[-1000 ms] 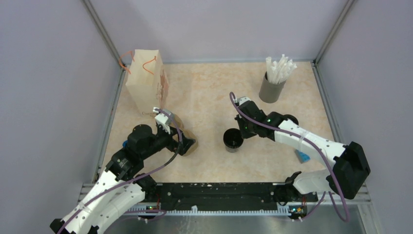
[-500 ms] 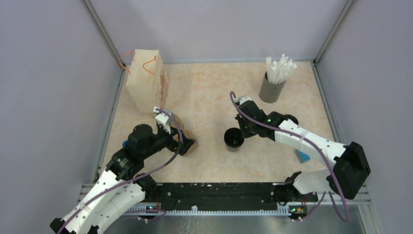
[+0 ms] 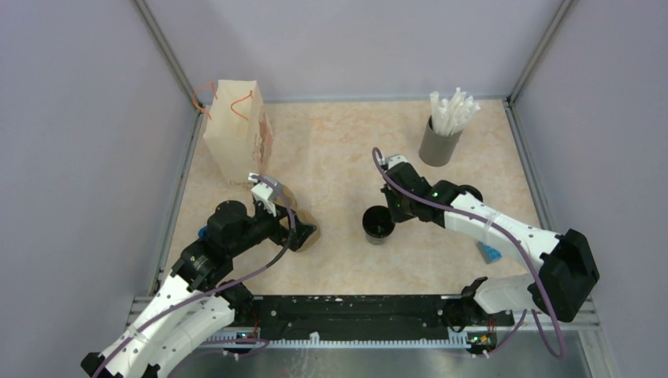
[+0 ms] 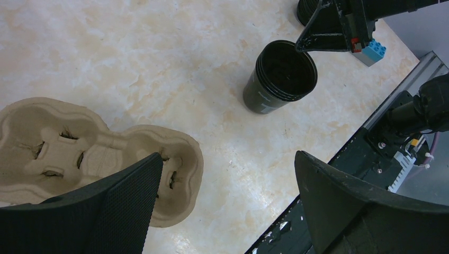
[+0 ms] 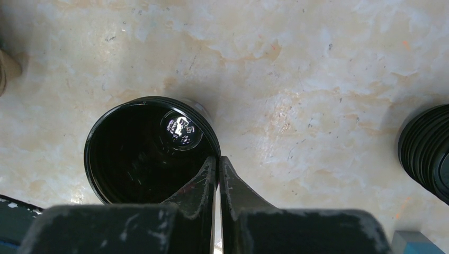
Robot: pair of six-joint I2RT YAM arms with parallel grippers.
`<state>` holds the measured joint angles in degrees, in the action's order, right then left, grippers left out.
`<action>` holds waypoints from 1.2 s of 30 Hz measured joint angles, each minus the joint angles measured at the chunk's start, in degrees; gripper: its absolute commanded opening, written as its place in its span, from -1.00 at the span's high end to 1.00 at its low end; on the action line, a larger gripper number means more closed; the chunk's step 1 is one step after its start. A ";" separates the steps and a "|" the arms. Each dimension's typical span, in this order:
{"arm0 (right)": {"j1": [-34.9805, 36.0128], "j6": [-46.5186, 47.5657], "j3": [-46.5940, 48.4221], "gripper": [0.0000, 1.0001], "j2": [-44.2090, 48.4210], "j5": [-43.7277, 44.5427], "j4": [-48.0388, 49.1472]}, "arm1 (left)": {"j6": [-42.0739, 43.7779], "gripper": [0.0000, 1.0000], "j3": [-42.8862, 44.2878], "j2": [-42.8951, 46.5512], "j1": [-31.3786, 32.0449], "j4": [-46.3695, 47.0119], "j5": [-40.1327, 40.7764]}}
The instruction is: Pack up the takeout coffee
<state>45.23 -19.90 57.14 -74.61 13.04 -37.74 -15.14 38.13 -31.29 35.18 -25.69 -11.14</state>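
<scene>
The right gripper (image 5: 217, 165) pinched a black cup (image 5: 132, 159) by its rim, jaws closed; the left gripper (image 4: 226, 161) hung over a cup carrier (image 4: 58, 151), jaws wide, empty.

Glossy black plastic cup (image 5: 138, 153), matt rough paper-pulp tray (image 4: 58, 145)

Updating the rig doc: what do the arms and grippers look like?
The left arm and right arm have white link shells, black joints and a purple cable looped along each. Left gripper: broad black fingers, grid-textured pad. Right gripper: narrow tapered black fingers, scuffed with white chips.
</scene>
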 measured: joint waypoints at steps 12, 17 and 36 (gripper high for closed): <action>0.00 -0.42 0.15 1.00 2.40 -0.04 0.00 | 0.00 -0.98 0.00 -0.20 0.00 0.00 -0.02; 0.00 -1.46 0.31 1.00 5.29 -0.02 0.68 | -0.02 -0.98 0.00 -0.48 0.00 0.00 -0.24; -1.64 -4.33 4.28 1.00 8.15 2.78 0.92 | -0.02 -0.98 0.00 -1.29 0.00 0.02 -1.01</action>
<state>43.59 -24.23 61.43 -66.46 15.81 -36.82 -15.16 38.13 -32.58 35.18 -25.67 -12.14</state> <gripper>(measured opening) 0.007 0.987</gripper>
